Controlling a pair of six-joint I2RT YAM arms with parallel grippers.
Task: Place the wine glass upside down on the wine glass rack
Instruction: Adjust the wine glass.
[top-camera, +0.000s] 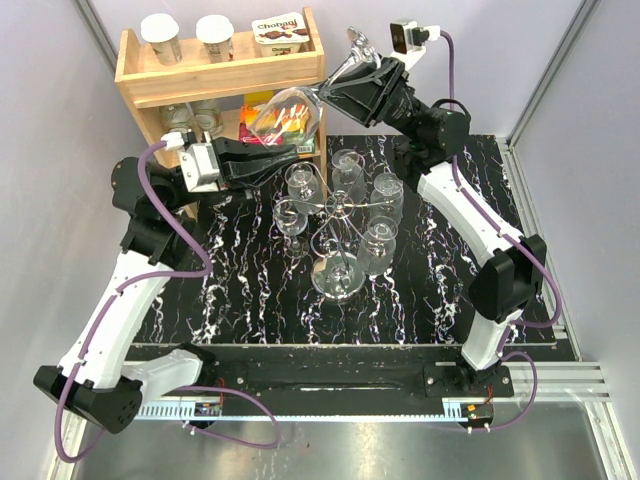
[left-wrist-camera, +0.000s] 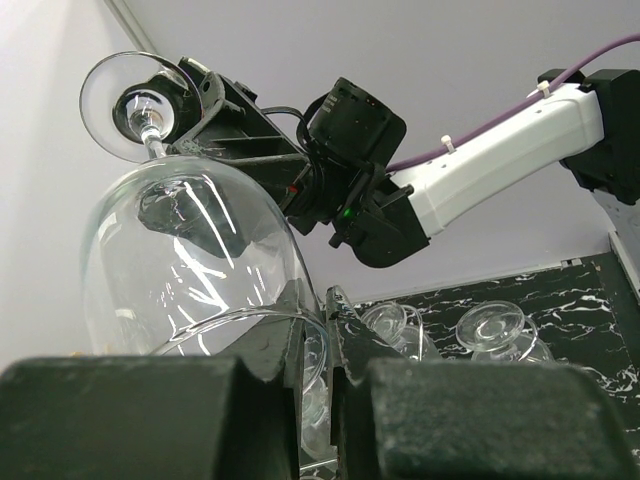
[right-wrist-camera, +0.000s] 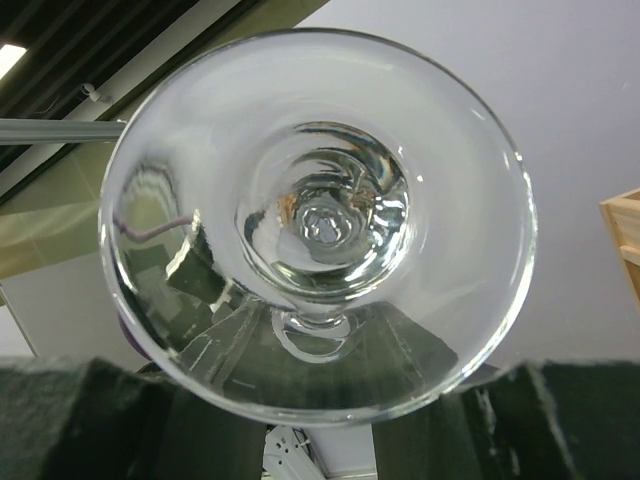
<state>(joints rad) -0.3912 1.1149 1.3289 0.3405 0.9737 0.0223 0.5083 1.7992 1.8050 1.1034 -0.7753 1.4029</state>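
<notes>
The wine glass (top-camera: 287, 113) is held in the air on a tilt, above the back left of the rack, its foot (top-camera: 360, 46) up to the right. My left gripper (top-camera: 296, 150) is shut on the bowl's rim, seen pinched in the left wrist view (left-wrist-camera: 318, 325). My right gripper (top-camera: 338, 93) is part open around the stem just under the foot (right-wrist-camera: 320, 220). The wine glass rack (top-camera: 336, 212), silver wire on a round disc base (top-camera: 337, 281), stands mid-table with several glasses (top-camera: 383, 190) hanging upside down on it.
A wooden shelf (top-camera: 222, 72) stands at the back left with yoghurt cups (top-camera: 279, 31) on top and jars below, close behind the held glass. The rack stands on a black marbled mat (top-camera: 250, 290). The hung glasses (left-wrist-camera: 497, 328) show under the right arm.
</notes>
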